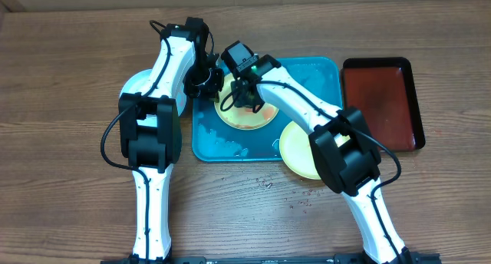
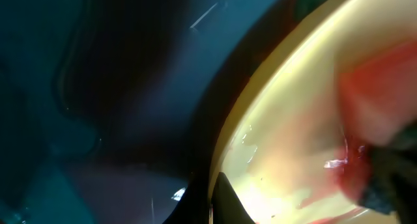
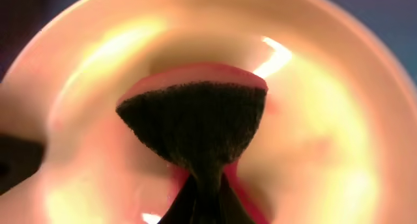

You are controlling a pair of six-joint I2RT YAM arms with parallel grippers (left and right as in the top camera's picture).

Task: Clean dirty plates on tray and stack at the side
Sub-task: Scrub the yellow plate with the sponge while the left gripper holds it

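Yellow-green plate [image 1: 249, 120] on the teal tray [image 1: 314, 80], right beneath the right gripper [image 1: 245, 95], clenched on a dark sponge [image 3: 195, 126] pressed onto its middle. Left gripper [image 1: 205, 84] at the plate's rim, grip unreadable.

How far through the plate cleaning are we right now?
Can't confirm as done: a yellow plate at the tray's near-right corner, partly hidden by the right arm; a pale plate sits on the table to the left, mostly hidden by the left arm. In hand: the right gripper presses a sponge on the red-smeared plate on the tray, the left gripper at its rim. Left: finish it and any other dirty plate, then stack all three; nothing is stacked.
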